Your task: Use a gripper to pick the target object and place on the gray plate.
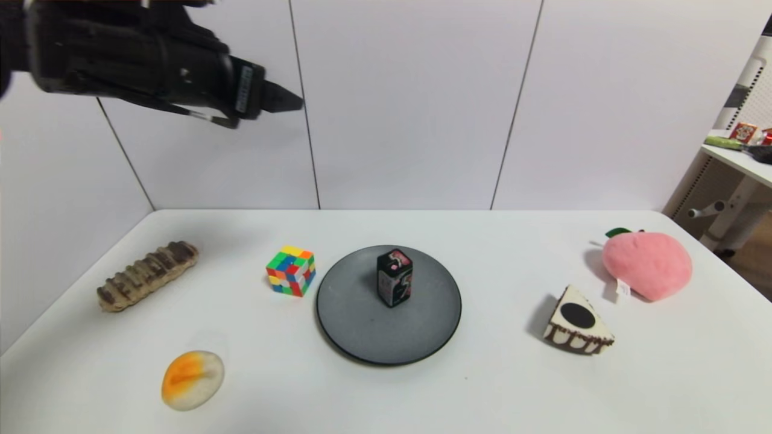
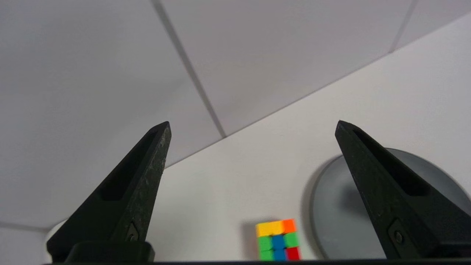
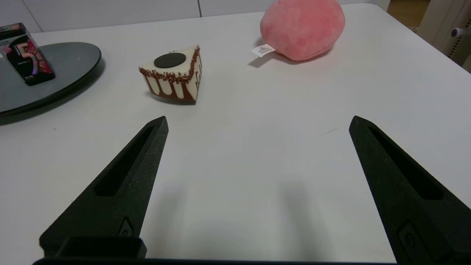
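Observation:
The small black box with pink and white marks (image 1: pixel 394 278) stands upright on the gray plate (image 1: pixel 362 331) at the table's middle. The right wrist view shows the box (image 3: pixel 24 54) on the plate (image 3: pixel 70 60) too. My left gripper (image 1: pixel 289 99) is raised high at the upper left, far above the table; its own view shows it (image 2: pixel 252 127) open and empty, with the plate's edge (image 2: pixel 331 221) below. My right gripper (image 3: pixel 257 121) is open and empty, low over bare table, and does not appear in the head view.
A puzzle cube (image 1: pixel 291 270) sits just left of the plate. A chocolate pastry (image 1: pixel 146 275) and an orange-white round thing (image 1: pixel 192 380) lie at the left. A cake slice (image 1: pixel 578 328) and a pink plush peach (image 1: pixel 648 263) lie at the right.

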You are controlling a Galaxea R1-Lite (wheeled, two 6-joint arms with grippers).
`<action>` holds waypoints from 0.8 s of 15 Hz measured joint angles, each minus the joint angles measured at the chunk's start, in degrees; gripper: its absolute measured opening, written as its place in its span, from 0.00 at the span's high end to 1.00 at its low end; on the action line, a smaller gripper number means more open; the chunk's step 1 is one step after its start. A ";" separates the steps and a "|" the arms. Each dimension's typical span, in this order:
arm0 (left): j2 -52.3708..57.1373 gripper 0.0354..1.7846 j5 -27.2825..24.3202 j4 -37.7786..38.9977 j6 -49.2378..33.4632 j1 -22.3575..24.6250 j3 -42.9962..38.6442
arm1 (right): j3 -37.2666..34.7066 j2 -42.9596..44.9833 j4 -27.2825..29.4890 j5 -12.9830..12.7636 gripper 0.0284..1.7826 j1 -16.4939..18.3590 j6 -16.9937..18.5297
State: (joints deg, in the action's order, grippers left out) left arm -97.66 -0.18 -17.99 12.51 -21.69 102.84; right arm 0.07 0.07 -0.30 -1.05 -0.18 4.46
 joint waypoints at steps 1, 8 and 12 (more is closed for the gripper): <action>3.01 0.09 0.05 -0.33 0.33 3.30 -1.66 | 0.00 0.00 0.00 0.00 0.05 0.02 0.00; 30.32 0.06 -0.04 -0.59 0.30 17.79 -33.63 | 0.00 0.00 -0.02 0.00 0.05 0.02 -0.02; 51.41 0.06 -0.15 -0.55 -0.24 19.69 -56.65 | 0.00 0.00 -0.02 0.00 0.05 0.02 -0.02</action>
State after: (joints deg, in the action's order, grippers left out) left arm -46.25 -0.33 -18.54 12.26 -2.00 46.19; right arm 0.07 0.07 -0.33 -1.05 -0.16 4.44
